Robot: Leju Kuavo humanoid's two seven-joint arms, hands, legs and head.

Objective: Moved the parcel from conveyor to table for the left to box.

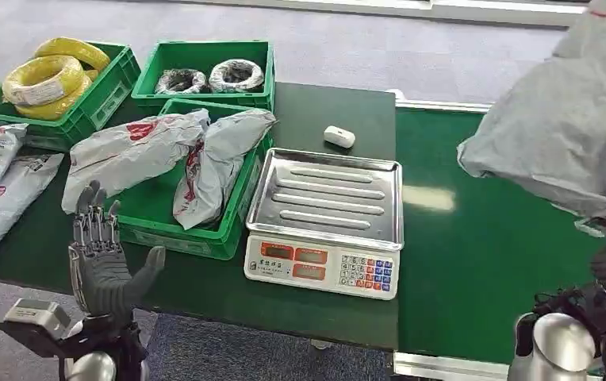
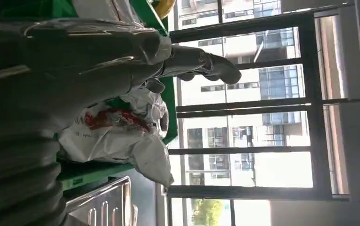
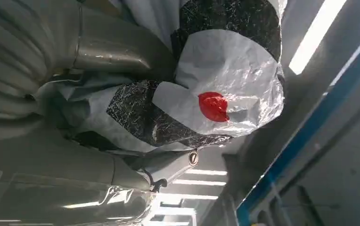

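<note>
Right hand [image 3: 98, 113] gripped the grey parcel [image 1: 569, 127], its thick thumb and darker fingers wrapped around the crinkled plastic; in the right wrist view the bag bulged out past the fingers, showing a red dot and black patches on its skin. From the head view the parcel hung high at about two o'clock, above the green conveyor belt [image 1: 474, 262], with the hand beneath it at roughly four o'clock. Left hand [image 1: 103, 254] stood at about eight o'clock with palm raised and fingers spread, holding nothing, just in front of a green crate [image 1: 174, 235] that held two grey mailer bags [image 1: 205, 159]. A digital weighing scale [image 1: 324, 222] with a steel tray sat at centre on the dark table [image 1: 205, 294], a small white device [image 1: 339, 136] behind it at twelve o'clock. Yellow cable coils [image 1: 46, 79] filled a crate at ten o'clock.
</note>
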